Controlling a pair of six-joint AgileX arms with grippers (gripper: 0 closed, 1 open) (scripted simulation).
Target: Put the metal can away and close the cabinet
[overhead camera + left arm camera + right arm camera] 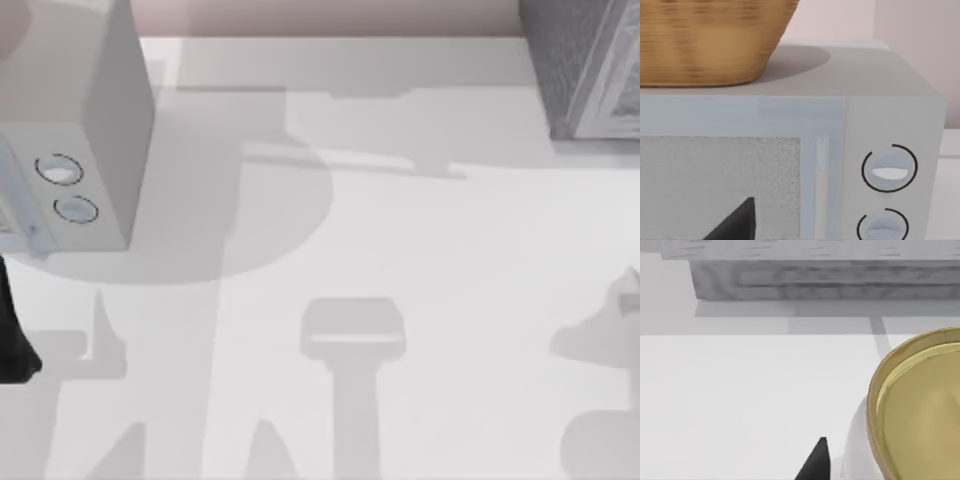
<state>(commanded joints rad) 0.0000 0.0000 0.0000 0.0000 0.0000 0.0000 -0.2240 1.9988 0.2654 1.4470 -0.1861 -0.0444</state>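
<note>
The cabinet (585, 70), dark grey and speckled with a paler framed front, stands at the far right corner of the tabletop (420, 260). In my right wrist view the metal can (920, 410) sits close under the camera, its gold rimmed end up, on the white tabletop before the cabinet's front. A microwave (90, 130) with two round dials (889, 169) stands at the far left, a wicker basket (705, 40) on top. I read no writing anywhere. Whether either pair of jaws is released or clenched, I cannot tell.
</note>
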